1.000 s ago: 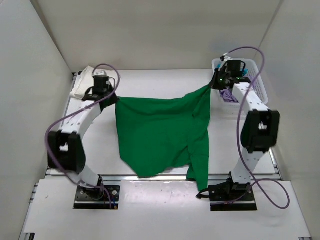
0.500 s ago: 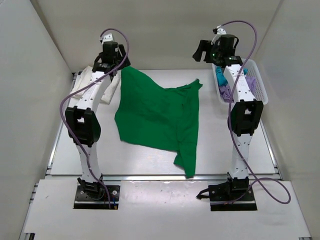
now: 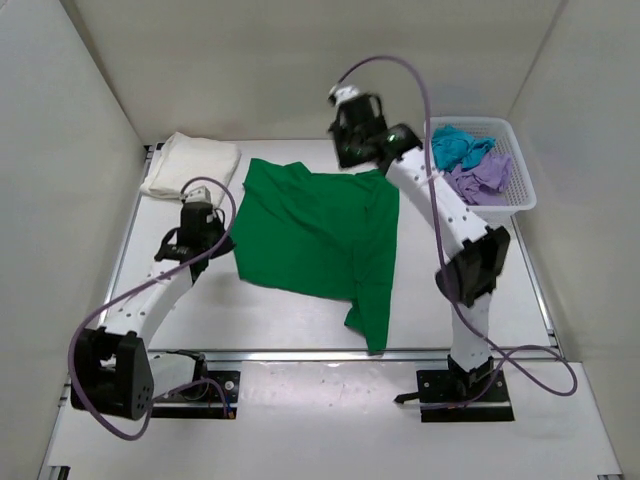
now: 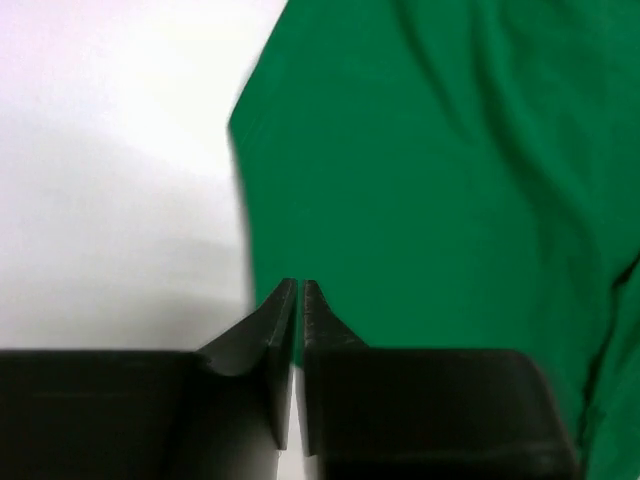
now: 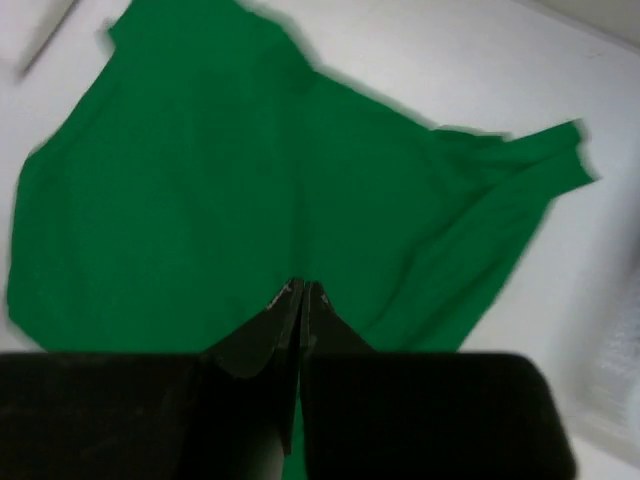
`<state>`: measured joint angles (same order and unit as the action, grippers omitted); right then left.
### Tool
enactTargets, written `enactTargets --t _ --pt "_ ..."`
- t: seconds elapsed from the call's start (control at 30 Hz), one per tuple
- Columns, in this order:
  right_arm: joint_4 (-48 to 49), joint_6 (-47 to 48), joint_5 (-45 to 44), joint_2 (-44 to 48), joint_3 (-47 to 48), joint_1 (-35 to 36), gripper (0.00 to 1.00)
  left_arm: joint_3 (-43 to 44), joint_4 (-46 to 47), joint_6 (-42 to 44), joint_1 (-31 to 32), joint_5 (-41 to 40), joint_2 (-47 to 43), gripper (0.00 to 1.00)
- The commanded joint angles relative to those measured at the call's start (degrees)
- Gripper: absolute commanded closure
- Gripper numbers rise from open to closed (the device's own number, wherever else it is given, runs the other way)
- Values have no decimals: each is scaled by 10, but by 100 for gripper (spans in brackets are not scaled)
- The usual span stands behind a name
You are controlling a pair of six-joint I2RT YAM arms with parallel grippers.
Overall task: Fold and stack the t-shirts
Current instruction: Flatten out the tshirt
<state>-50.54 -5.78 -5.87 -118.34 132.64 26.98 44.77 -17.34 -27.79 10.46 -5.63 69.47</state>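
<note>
The bright green t-shirt lies spread on the table, one part trailing toward the front edge. It fills the left wrist view and the right wrist view. My left gripper is shut and empty, over the shirt's left edge. My right gripper is shut and empty, raised over the shirt's back edge. The cream-white t-shirt lies folded at the back left. The teal t-shirt and the lilac t-shirt lie crumpled in the basket.
The white lattice basket stands at the back right against the wall. White enclosure walls stand on the left, back and right. Bare table shows left of the green shirt and between the shirt and the basket.
Both grippers carried the green shirt up and toward the back, then let it go; it now lies flat. The left arm pulled back to the shirt's left edge. The right arm swung left.
</note>
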Motion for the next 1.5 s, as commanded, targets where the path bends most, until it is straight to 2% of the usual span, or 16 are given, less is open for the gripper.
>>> enactTargets --t 0.0,0.17,0.3,0.53,0.6,0.7,0.83,0.9,0.97,1.0,1.1,1.2,1.27,1.3,1.37,1.47 --pt "-19 -14 -106 164 -168 64 100 -67 42 -23 -13 36 -44 68" --pt "169 -45 -13 419 -515 61 99 -163 115 -81 -52 68 -73 32" --pt "172 -70 -55 500 -669 126 88 -171 157 -100 -33 64 -10 31" --pt "202 -171 -13 609 -896 178 63 -152 211 -117 -11 57 80 51" --pt "209 -196 -9 636 -957 209 62 -138 206 -119 3 42 87 76" --pt "231 -229 2 653 -1022 240 61 -96 152 -91 15 27 74 99" --pt "264 -246 10 681 -1061 233 62 10 -10 -23 61 -45 45 100" --pt "284 -245 39 689 -1071 217 60 118 -98 27 104 -74 70 100" --pt "299 -236 69 687 -1072 193 59 192 -193 51 126 -83 116 78" --pt "301 -231 80 684 -1073 179 59 222 -211 62 127 -77 144 55" --pt "289 -235 65 696 -1072 199 58 183 -213 72 106 -46 161 6" --pt "286 -243 61 697 -1076 214 57 101 -167 62 88 -61 117 1" --pt "290 -236 61 687 -1071 213 57 50 -94 44 69 -48 72 5" --pt "295 -234 61 682 -1065 216 58 -10 -31 7 30 -4 22 34" --pt "297 -233 66 679 -1064 216 60 -35 12 -8 33 22 21 68" --pt "297 -234 67 675 -1066 212 72 -57 87 -53 56 32 14 81"
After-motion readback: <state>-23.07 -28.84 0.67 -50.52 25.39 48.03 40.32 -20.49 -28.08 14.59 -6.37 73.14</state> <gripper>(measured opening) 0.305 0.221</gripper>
